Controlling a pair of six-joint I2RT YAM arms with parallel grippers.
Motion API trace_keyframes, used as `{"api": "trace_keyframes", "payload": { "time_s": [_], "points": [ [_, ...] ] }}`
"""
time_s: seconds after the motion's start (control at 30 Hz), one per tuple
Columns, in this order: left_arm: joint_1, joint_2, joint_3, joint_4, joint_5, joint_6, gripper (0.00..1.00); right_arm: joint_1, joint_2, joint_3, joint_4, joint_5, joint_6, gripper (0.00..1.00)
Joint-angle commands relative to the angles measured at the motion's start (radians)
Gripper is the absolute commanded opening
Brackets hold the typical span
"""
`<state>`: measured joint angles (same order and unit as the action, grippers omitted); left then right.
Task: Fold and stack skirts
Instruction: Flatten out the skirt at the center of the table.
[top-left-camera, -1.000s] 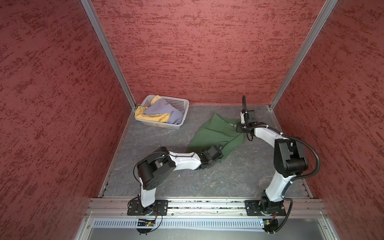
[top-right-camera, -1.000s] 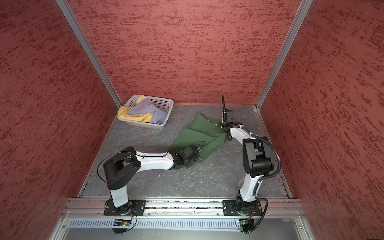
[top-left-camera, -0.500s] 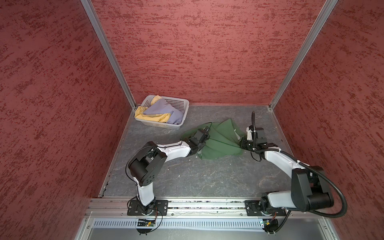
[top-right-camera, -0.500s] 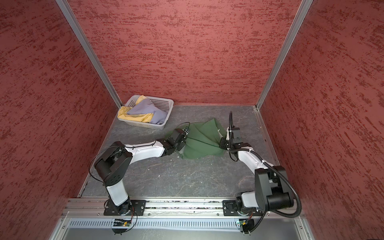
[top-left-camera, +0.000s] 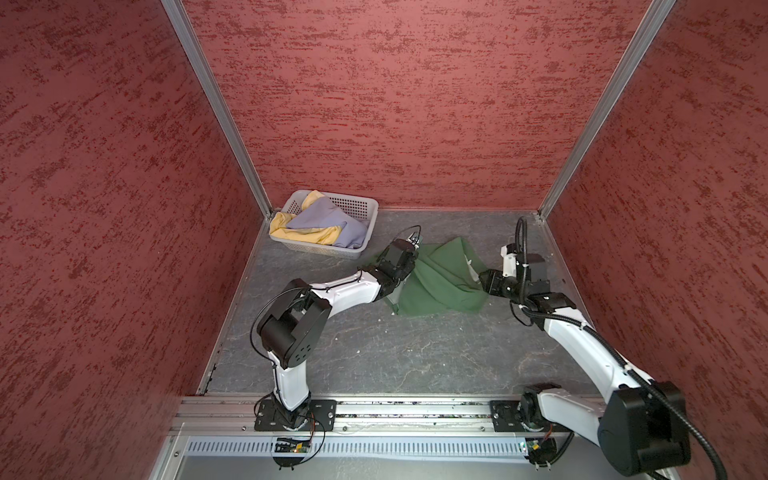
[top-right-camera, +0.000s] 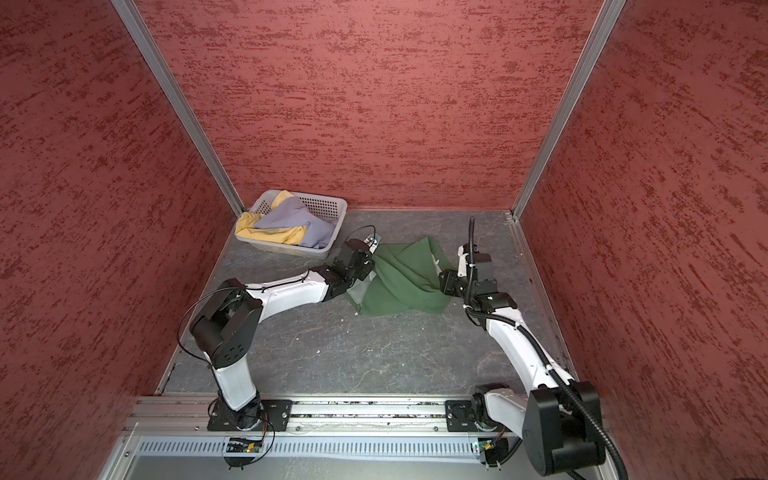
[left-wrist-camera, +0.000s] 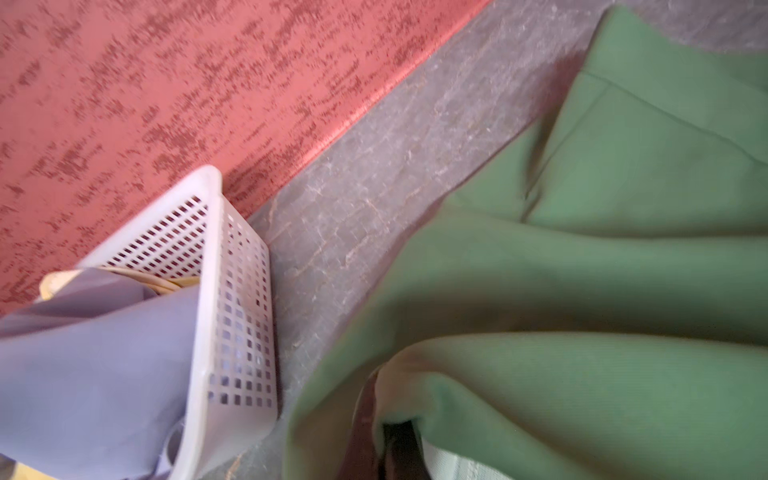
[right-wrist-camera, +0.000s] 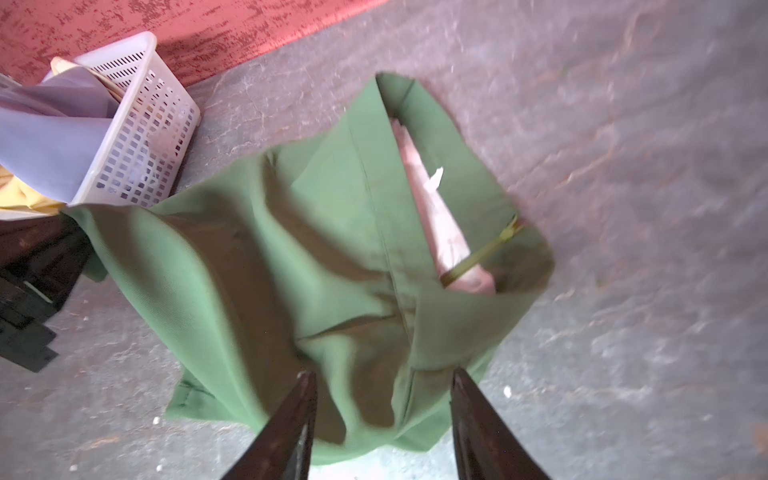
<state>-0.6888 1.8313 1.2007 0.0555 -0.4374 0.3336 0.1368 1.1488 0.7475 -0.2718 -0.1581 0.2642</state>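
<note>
Grey stone-patterned tabletop (top-left-camera: 374, 353), near half bare apart from the two arm bases along the near edge. Item one, right gripper (right-wrist-camera: 382, 374): jaws standing apart with nothing pinched, poised over the near right part of the green skirt (top-left-camera: 440, 278). Item two, green skirt: lying on the far half of the tabletop, roughly midway between the left and right edges, rumpled in soft ridges rather than flat, one side turned back so that a pale lining (right-wrist-camera: 436, 208) and a small white label show. Item three, left gripper (left-wrist-camera: 392, 440): jaws closed, apparently on a fold at the skirt's left edge, the cloth draped round the dark fingers. Item four, white perforated basket (top-left-camera: 351, 203): far left corner, just beside the skirt's left edge, holding the lavender skirt (top-left-camera: 328, 224) on top of the yellow skirt (top-left-camera: 299, 235), both unfolded. Risks noted: with only one side gripped, a pull by the left arm would likely drag the whole skirt and deepen the ridges instead of flattening it; a pull toward the far left corner could snag cloth on the basket or shove it; folding now would trap the turned-back lining.
</note>
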Motion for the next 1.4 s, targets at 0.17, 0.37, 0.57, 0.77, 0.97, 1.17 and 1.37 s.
{"api": "trace_keyframes", "payload": {
  "time_s": [0.17, 0.37, 0.57, 0.77, 0.97, 1.17, 1.37],
  "points": [
    [0.04, 0.039, 0.107, -0.004, 0.043, 0.055, 0.0, 0.005, 0.011, 0.007, 0.168, 0.082, -0.609, 0.59],
    [0.046, 0.076, 0.158, -0.029, 0.063, 0.063, 0.0, -0.008, 0.111, 0.117, 0.081, 0.032, -1.062, 0.68],
    [0.021, 0.063, 0.096, -0.009, 0.074, 0.068, 0.0, -0.063, 0.275, 0.368, -0.207, -0.163, -1.399, 0.67],
    [-0.034, 0.022, -0.039, 0.091, 0.086, 0.101, 0.14, -0.122, 0.391, 0.524, -0.453, -0.284, -1.614, 0.67],
    [-0.066, -0.021, -0.124, 0.176, 0.065, 0.082, 0.78, -0.127, 0.472, 0.535, -0.504, -0.346, -1.72, 0.66],
    [-0.128, -0.096, -0.204, 0.29, 0.071, 0.163, 0.86, -0.128, 0.504, 0.492, -0.393, -0.389, -1.645, 0.65],
    [-0.222, -0.169, -0.26, 0.382, 0.192, 0.275, 0.92, -0.128, 0.488, 0.431, -0.184, -0.405, -1.481, 0.64]
  ]
}}
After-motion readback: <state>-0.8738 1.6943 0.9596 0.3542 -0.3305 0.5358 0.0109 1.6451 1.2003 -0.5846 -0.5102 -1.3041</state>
